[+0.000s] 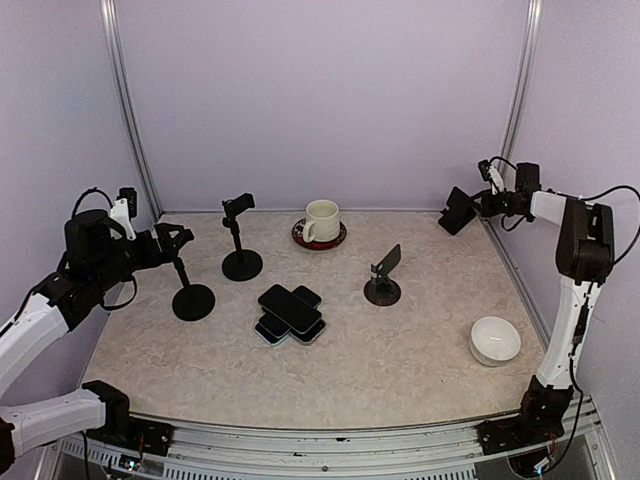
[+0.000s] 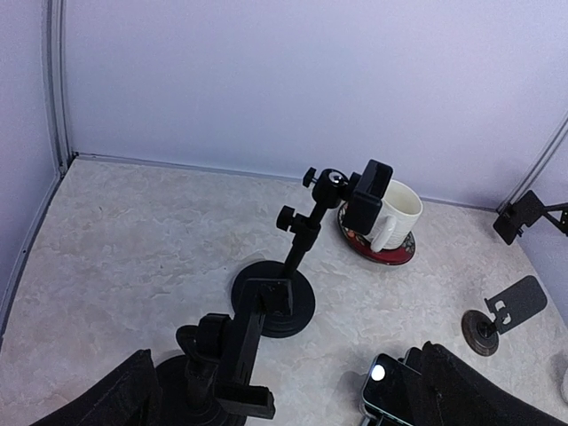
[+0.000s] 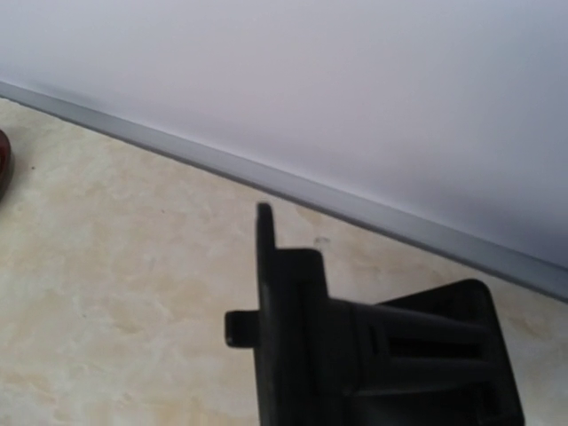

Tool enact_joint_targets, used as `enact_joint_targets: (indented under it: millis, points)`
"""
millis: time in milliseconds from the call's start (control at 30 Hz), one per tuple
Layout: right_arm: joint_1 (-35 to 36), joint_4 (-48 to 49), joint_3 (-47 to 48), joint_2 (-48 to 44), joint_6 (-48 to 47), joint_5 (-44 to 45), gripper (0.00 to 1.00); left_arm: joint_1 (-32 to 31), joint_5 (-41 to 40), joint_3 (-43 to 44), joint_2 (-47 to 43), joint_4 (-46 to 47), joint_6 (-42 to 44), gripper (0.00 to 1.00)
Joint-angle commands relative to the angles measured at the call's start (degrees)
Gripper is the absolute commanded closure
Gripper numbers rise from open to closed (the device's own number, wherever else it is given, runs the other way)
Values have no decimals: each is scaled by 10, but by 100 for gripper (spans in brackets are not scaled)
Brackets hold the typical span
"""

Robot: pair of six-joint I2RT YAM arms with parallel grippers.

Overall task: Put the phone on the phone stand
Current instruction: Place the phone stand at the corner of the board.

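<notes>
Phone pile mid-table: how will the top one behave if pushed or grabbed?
Top phone probably stiff: a flat slab. Likely slippery: glossy face, lying crosswise on the phone pile, so a push may slide it off. Unlikely to roll or tip.

Top view first: high above and behind the arm bases, looking down and forward over the whole tabletop to the back wall. The left wrist camera sits low behind the left hand, facing out past its fingers across the tabletop. The mug well ahead of that hand shows in both views. The right wrist camera is tight up against the black holder at the right hand — blurred, with the wall base just beyond.
</notes>
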Motion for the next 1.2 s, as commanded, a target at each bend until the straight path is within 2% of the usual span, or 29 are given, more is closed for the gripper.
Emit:
enact_joint_targets:
  millis: [0,233,833,1033,1167]
  points:
    - [-26,-7,51,35,-5,-73,100,8,9,-6,1,21,4,1]
    - [-29,-48,99,70,-34,-71,100,12,7,-12,6,35,9,1]
    - [-44,-73,141,131,0,-90,100,13,8,-17,5,46,12,1]
    - [-45,-82,156,146,11,-69,100,13,8,-18,4,46,11,1]
    - [-45,-90,167,154,13,-56,94,13,8,-17,5,46,10,1]
